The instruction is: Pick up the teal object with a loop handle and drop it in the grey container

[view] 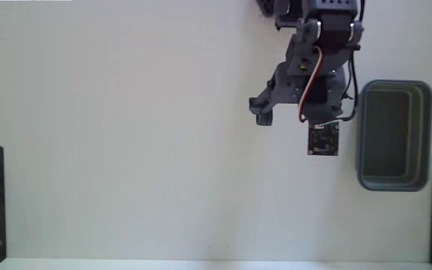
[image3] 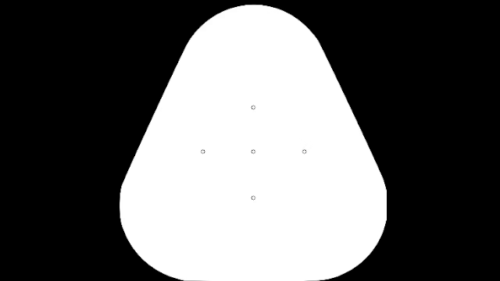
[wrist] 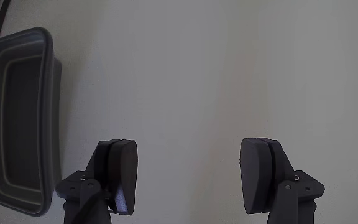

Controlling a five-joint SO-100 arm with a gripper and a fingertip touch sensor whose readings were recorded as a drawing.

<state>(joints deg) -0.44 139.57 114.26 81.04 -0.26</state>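
Grey-blue rounded plastic container (view: 366, 177) sits just beside your gripper (wrist: 188, 177); its fingers (wrist: 124, 171) gape wide, holding nothing. You see no teal loop-handled object on the white desk (view: 126, 135), so search first.

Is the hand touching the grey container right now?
Apart. The wrist view shows the open hand over bare table, with white surface between its fingers and the grey container at left.
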